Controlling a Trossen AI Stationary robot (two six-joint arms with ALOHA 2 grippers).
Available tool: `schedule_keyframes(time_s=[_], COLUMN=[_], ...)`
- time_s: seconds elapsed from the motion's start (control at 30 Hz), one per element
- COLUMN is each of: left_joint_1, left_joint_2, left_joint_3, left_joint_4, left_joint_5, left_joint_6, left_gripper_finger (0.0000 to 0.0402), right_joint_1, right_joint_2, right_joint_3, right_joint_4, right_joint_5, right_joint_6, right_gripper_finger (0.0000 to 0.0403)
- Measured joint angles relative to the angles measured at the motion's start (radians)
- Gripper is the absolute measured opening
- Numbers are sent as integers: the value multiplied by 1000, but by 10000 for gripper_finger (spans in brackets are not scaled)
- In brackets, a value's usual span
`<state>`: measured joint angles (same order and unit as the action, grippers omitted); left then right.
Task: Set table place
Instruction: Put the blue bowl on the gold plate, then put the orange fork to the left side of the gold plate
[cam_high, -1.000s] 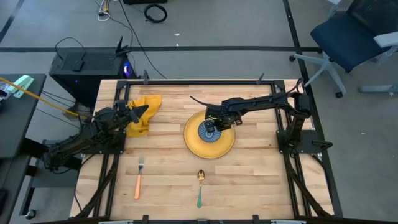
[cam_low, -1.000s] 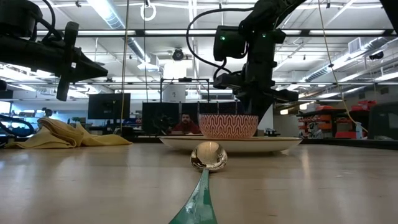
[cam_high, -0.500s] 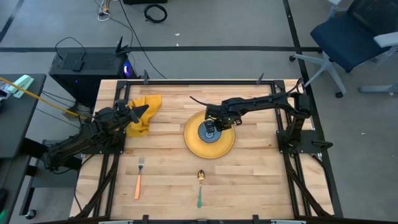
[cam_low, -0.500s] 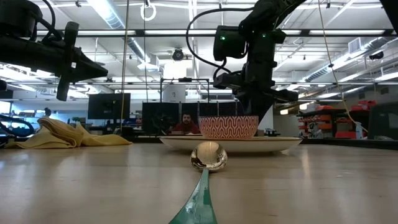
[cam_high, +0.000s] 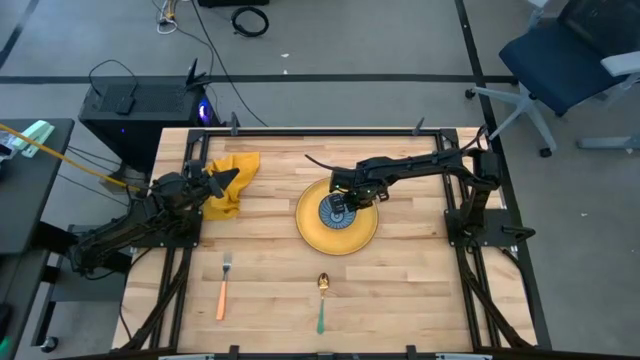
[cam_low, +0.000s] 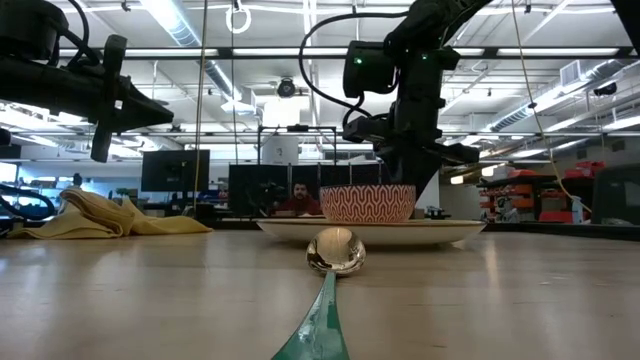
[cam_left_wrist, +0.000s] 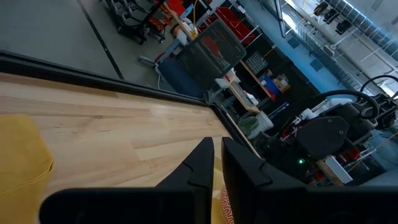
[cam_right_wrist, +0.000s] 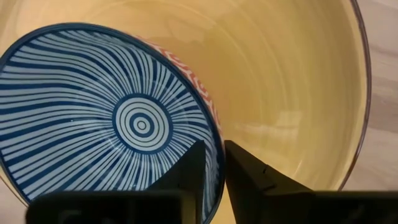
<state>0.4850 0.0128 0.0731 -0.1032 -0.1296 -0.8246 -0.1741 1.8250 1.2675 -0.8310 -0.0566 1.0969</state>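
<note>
The right hand (cam_right_wrist: 211, 163) is opening around the bowl's (cam_right_wrist: 112, 124) rim, so a quick pull could tip it off the plate (cam_high: 362, 232).

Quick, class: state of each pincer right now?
Left pincer: shut, holding nothing, above the table near the napkin.
Right pincer: opening around the bowl rim.
</note>
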Motion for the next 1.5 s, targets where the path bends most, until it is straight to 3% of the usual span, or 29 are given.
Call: schedule_keyframes(time_s=[0.37, 1.3, 1.5], left_joint_1=[0, 0, 0], left_joint_2=[0, 0, 0], left_joint_3=[0, 1, 1], left_joint_4=[0, 0, 0], left_joint_5=[0, 0, 0], left_joint_6=[0, 0, 0], left_gripper_finger=[30, 40, 36], right_joint_1=[0, -20, -36], right_joint_2=[-1, -1, -55], right_joint_3=[0, 0, 1], right_joint_4=[0, -2, -20], right_joint_5=[4, 1, 4], right_joint_6=[0, -25, -34], right_gripper_finger=[92, 107, 112])
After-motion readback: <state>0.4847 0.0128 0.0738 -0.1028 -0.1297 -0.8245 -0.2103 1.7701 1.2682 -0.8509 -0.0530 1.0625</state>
